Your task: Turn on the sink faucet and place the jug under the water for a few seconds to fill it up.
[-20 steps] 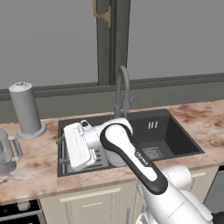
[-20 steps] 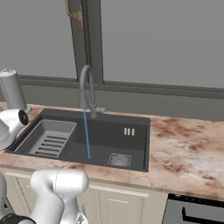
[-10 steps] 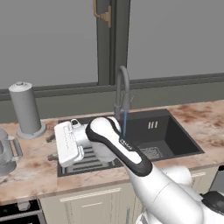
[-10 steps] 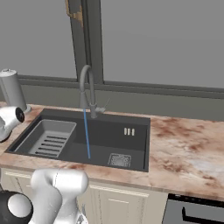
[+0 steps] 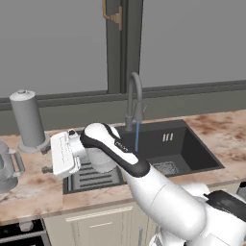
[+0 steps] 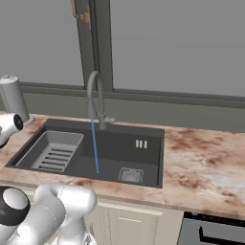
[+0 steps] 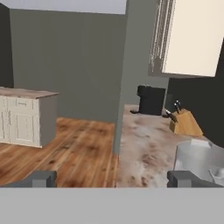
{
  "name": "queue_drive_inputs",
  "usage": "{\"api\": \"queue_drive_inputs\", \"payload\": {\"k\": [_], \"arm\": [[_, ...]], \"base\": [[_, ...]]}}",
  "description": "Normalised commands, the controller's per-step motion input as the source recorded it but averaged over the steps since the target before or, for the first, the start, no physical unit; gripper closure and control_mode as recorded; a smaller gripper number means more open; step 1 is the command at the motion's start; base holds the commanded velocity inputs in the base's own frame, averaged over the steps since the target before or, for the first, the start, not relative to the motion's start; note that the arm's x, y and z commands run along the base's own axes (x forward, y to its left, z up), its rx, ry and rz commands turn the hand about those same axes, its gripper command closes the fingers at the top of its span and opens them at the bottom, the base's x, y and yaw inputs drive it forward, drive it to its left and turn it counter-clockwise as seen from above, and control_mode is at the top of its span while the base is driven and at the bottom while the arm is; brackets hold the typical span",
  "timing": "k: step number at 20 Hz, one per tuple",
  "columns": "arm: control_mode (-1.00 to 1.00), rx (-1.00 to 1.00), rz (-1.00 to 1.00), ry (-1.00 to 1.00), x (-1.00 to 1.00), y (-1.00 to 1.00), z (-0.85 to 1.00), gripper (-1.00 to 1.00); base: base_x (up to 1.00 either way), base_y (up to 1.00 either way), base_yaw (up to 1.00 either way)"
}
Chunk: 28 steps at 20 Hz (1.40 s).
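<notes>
Faucet running: we see the water [image 6: 95, 146] as a thin blue stream dropping from the arched spout of the sink faucet [image 6: 95, 98] into the sink [image 6: 115, 153], landing on the basin floor left of the square drain grate [image 6: 130, 175]. A grey slotted rack insert [image 6: 52, 151] fills the basin's left end.

The jug [image 5: 6, 166] stands on the marbled countertop [image 5: 29, 185] at the far left edge of the left base view, well apart from the stream, its looped handle turned toward the sink. Behind it, nearer the window, we note an opaque grey knob-topped cylinder [image 5: 29, 120] on a round base.

The arm reaches left over the rack side of the sink, with the gripper [image 5: 45, 160] aimed leftward at the jug, near it but not touching. In the hand view the two finger tips [image 7: 41, 178] sit far apart at the bottom corners, jaws spread wide with nothing between them. That view looks along the counter: the jug's pale rim at lower right, a wooden knife block [image 7: 185, 122], and a dark appliance [image 7: 152, 99] beyond.

We find no readable brand, label or writing on any item.
</notes>
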Motion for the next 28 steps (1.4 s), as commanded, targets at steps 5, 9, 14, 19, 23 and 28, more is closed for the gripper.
{"api": "queue_drive_inputs", "payload": {"k": [5, 9, 14, 19, 23, 28], "arm": [[-1.00, 0.00, 0.00, 0.00, 0.18, 0.31, -0.16, -1.00], [-1.00, 0.00, 0.00, 0.00, 0.18, 0.09, -0.14, -1.00], [-1.00, 0.00, -0.01, 0.00, 0.06, 0.00, -0.05, -1.00], [-1.00, 0.00, -0.04, 0.00, 0.04, 0.00, -0.05, -1.00], [-1.00, 0.00, -0.06, 0.00, 0.12, 0.06, -0.10, -1.00], [-1.00, 0.00, -0.07, 0.00, 0.16, 0.11, -0.11, -1.00]], "base": [[0.00, 0.00, 0.00], [0.00, 0.00, 0.00], [0.00, 0.00, 0.00], [0.00, 0.00, 0.00], [0.00, 0.00, 0.00], [0.00, 0.00, 0.00]]}}
